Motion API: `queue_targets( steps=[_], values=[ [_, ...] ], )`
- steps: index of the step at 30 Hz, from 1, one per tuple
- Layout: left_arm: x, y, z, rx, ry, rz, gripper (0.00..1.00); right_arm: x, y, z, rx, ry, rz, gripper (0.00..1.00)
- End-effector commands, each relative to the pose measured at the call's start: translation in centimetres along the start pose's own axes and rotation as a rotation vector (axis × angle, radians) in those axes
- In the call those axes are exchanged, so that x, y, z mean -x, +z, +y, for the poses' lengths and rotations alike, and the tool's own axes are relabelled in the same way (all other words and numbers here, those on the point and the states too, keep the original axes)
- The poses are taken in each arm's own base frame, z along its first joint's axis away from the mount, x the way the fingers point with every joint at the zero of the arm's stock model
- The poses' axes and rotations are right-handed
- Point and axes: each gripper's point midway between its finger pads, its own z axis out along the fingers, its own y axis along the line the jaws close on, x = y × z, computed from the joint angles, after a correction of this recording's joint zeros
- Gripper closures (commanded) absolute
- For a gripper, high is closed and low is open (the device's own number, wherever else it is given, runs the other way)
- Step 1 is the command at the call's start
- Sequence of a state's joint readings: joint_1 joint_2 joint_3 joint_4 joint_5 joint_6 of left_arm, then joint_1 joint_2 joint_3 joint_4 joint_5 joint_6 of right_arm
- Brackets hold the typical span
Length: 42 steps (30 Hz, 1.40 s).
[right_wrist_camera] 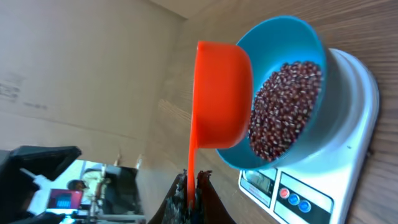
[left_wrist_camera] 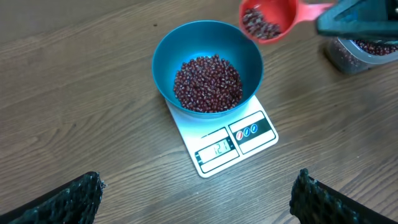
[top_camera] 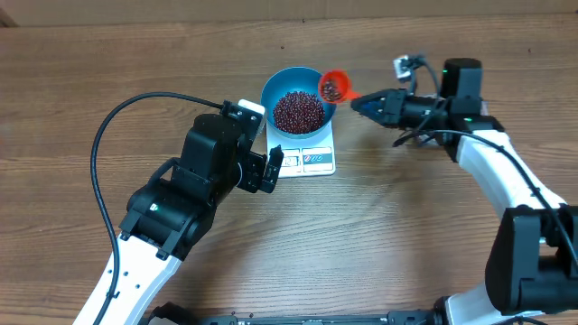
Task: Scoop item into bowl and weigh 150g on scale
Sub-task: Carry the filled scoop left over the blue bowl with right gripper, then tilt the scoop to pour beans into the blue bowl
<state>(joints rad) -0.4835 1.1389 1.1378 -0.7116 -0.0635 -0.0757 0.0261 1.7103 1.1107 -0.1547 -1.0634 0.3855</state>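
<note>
round deep blue bowl point(left_wrist_camera: 165, 59) sitting on flat white rectangular scale point(left_wrist_camera: 249, 130), holding a heap of small dark red-brown beans point(left_wrist_camera: 207, 84). small orange plastic scoop point(left_wrist_camera: 268, 18), part full, pinched by its handle in right gripper point(top_camera: 363, 102), hovering over the bowl's rim. left gripper point(top_camera: 274, 169) spread wide, empty, near the scale. best tipped slowly, trickling a few beans at once, eyes on display point(left_wrist_camera: 216, 149).

scale point(left_wrist_camera: 231, 143) disp. illegible, tub point(left_wrist_camera: 349, 60) part. hidden & cropped

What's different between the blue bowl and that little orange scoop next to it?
The bowl is blue, wide and deep; the scoop is orange, much smaller, with a handle. The bowl sits on the scale; the scoop is held up by its handle in the right gripper. The bowl holds a big heap of beans; the scoop only a few. Both are round.
</note>
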Motion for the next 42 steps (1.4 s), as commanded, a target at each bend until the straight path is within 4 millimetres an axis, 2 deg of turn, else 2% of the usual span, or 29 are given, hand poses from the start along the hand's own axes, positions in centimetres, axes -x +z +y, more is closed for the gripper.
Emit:
queue_targets(
  steps=[1, 6, 9, 15, 28, 42],
  values=[
    [0.1, 0.0, 0.0, -0.005, -0.011, -0.003, 0.01, 0.3, 2.1, -1.3, -0.146, -0.033, -0.040, 0.96],
    [0.1, 0.0, 0.0, -0.005, -0.011, -0.003, 0.00, 0.3, 3.6, -2.5, -0.292, -0.119, -0.072, 0.96],
    [0.1, 0.0, 0.0, -0.005, -0.011, -0.003, 0.00, -0.4, 4.8, -1.7, -0.286, -0.339, -0.023, 0.96],
    [0.1, 0.0, 0.0, -0.005, -0.011, -0.003, 0.00, -1.6, 6.3, -0.5, -0.256, -0.668, 0.049, 0.96],
    [0.1, 0.0, 0.0, -0.005, -0.011, -0.003, 0.00, -1.6, 6.3, -0.7, -0.266, -1.175, 0.120, 0.96],
    [0.1, 0.0, 0.0, -0.005, -0.011, -0.003, 0.00, -1.4, 6.3, -0.9, -0.282, -1.216, 0.126, 0.96]
  ],
)
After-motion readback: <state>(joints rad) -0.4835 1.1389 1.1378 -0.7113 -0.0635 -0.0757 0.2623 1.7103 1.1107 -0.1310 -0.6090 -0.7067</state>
